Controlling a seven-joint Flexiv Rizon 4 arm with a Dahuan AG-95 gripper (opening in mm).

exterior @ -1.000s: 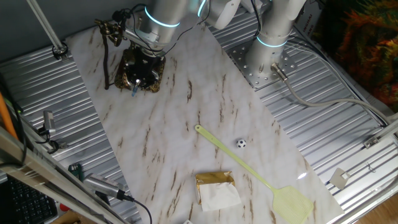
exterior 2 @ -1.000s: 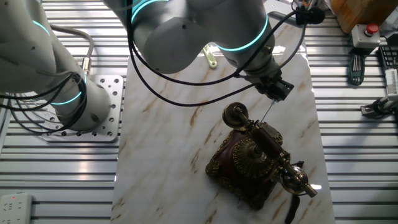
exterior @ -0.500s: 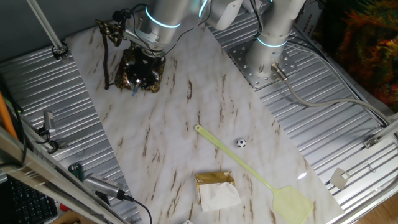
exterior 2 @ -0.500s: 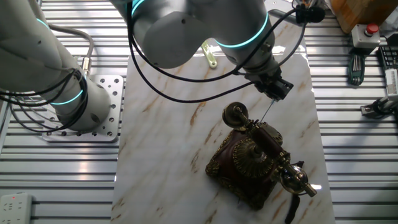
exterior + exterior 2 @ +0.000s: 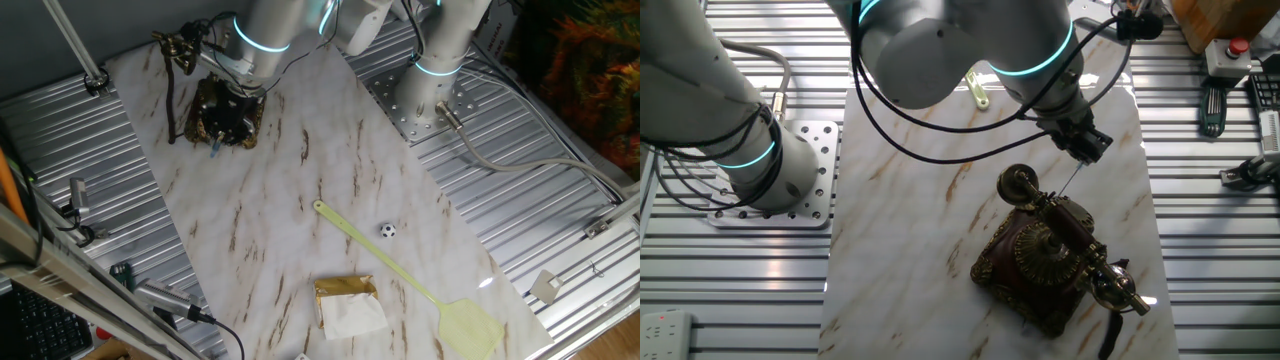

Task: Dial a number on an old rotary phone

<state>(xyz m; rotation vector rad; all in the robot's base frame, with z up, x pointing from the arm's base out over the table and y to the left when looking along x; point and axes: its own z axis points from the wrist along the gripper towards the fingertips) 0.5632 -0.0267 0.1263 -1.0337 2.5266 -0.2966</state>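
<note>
One fixed view: marble-patterned board (image 5: 290, 200) on ribbed metal table (image 5: 560, 200); gripper (image 5: 1087, 146) state unclear.

One fixed view looked down from high above the near end of the marble board (image 5: 300, 200), facing along its length. The old rotary phone (image 5: 224, 112) sat far off at about eleven o'clock, small and half hidden under the arm, whose base (image 5: 425, 95) stood at about one o'clock.

The other fixed view looked down from the opposite end, steeper and much closer. There the old rotary phone (image 5: 1052, 262) filled the lower middle at about five o'clock, and the arm's base (image 5: 780, 175) lay at nine o'clock.

Both views shared the phone, the board's phone end (image 5: 910, 200), the arm above it and the ribbed metal table (image 5: 1200, 250).
</note>
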